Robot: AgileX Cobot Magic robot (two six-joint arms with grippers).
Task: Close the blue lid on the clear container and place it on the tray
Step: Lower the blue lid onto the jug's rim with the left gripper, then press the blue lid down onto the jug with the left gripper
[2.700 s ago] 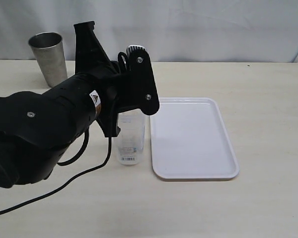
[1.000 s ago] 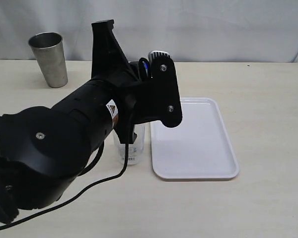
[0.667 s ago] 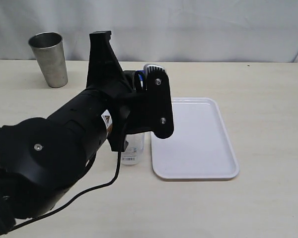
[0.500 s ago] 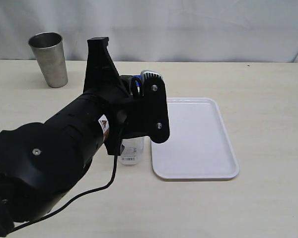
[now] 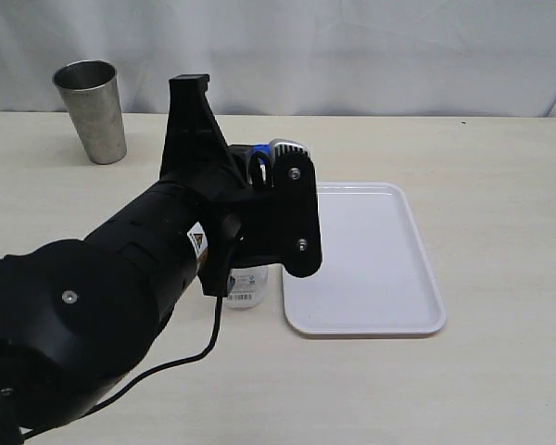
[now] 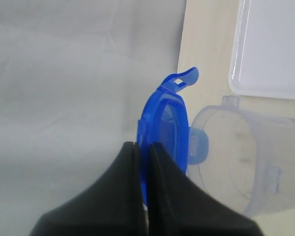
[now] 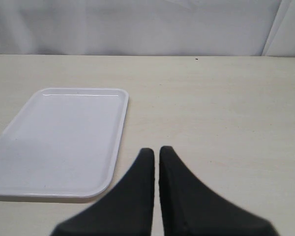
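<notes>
Lowered blue lid point(image 6: 163, 123) — pinched between fingers point(image 6: 119, 196).

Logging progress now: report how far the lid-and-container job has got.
Done: the left end effector has the blue lid pinched on edge. In hand: the lid hangs close to the open mouth of the clear container, not yet seated on it. Left: press the lid on, then move the container, which stands beside the tray, onto it.
</notes>
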